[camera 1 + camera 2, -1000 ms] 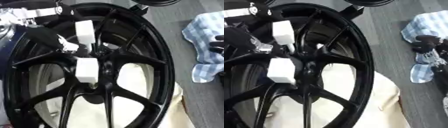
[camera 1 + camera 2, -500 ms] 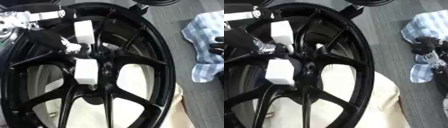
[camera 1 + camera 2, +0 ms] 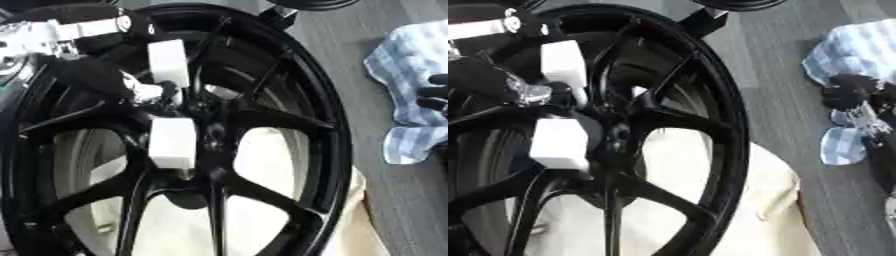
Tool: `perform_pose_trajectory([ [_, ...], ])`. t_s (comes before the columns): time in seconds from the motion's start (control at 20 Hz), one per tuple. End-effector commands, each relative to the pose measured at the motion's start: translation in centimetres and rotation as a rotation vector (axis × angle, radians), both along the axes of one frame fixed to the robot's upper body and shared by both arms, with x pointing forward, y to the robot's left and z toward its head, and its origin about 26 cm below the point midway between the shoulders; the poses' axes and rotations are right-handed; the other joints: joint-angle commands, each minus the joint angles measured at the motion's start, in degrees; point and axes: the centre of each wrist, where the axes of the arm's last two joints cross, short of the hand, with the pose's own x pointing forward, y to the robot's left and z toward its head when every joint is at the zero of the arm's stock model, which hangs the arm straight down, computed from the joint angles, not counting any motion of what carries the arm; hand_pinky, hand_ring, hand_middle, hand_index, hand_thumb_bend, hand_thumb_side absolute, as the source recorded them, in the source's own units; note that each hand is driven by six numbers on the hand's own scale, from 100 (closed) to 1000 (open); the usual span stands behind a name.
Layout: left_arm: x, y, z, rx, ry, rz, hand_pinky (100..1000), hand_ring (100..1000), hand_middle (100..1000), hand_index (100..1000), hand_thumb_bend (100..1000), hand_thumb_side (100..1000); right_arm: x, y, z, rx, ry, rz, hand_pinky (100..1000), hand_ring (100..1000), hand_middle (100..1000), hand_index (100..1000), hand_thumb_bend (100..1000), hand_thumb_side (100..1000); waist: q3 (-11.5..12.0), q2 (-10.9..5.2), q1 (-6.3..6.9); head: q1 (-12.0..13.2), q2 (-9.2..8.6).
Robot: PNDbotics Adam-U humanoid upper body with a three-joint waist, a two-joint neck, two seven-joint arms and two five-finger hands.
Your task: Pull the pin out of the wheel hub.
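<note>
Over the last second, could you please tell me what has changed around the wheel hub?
Very little. The left robot hand has stayed at the hub, beside two white blocks on pegs, with only a slight shift. The wheel, the checked cloth and the right robot hand on it stayed put.

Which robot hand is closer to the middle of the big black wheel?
Left. The left hand is right at the hub of the black wheel, its black and silver fingers over the spokes. The right hand is far off to the right, on the blue checked cloth.
</note>
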Motion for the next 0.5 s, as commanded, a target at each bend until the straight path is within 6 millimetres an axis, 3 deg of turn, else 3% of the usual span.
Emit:
perform_pose_trajectory([
  [0.05, -0.37, -0.01, 0.72, 0.005, -0.024, 0.004, 906, 796, 648, 783, 284, 418, -0.12, -0.05, 0.56, -0.013, -0.019, 0.004, 764, 730, 702, 572, 326, 435, -0.1, -1.04, -0.27, 0.1, -0.86],
  [0.15, -0.32, -0.02, 0.69, 0.001, -0.024, 0.006, 906, 796, 648, 783, 284, 418, -0.11, -0.04, 0.57, -0.012, -0.019, 0.005, 764, 730, 702, 572, 326, 435, -0.1, -0.99, -0.28, 0.1, -0.91],
  [0.25, -0.24, -0.01, 0.68, -0.009, -0.029, 0.013, 887, 760, 589, 732, 215, 382, -0.11, -0.02, 0.55, -0.010, -0.019, 0.006, 765, 731, 702, 572, 326, 436, -0.2, -0.89, -0.33, 0.0, -1.00],
  [0.5, -0.16, -0.12, 0.66, -0.046, -0.037, 0.021, 873, 731, 542, 687, 141, 364, -0.11, 0.01, 0.53, -0.008, -0.018, 0.008, 765, 731, 702, 572, 325, 438, -0.1, -0.75, -0.41, 0.1, -1.11],
])
